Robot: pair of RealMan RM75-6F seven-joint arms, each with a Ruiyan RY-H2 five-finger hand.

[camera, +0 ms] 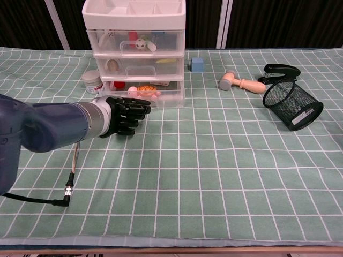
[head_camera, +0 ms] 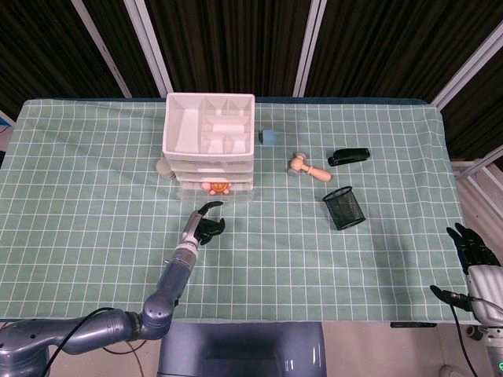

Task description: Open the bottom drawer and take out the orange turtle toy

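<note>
The white drawer unit [head_camera: 209, 129] [camera: 134, 37] stands at the back of the table. Its clear bottom drawer [head_camera: 236, 192] [camera: 167, 98] is pulled out a little. The orange turtle toy [head_camera: 218, 187] [camera: 147, 89] lies inside it, uncovered from above in the head view, beside a red toy. My left hand [head_camera: 206, 226] [camera: 124, 115] hovers just in front of the drawer, apart from it, fingers loosely bent and holding nothing. My right hand [head_camera: 471, 245] rests off the table's right front corner, fingers spread and empty.
A small white jar [head_camera: 163, 166] [camera: 91, 81] sits left of the unit. To the right are a blue cube [head_camera: 268, 138] [camera: 196, 65], a wooden mallet [head_camera: 308, 166] [camera: 240, 82], a black stapler [head_camera: 348, 156] [camera: 281, 70] and a tipped mesh cup [head_camera: 343, 207] [camera: 292, 104].
</note>
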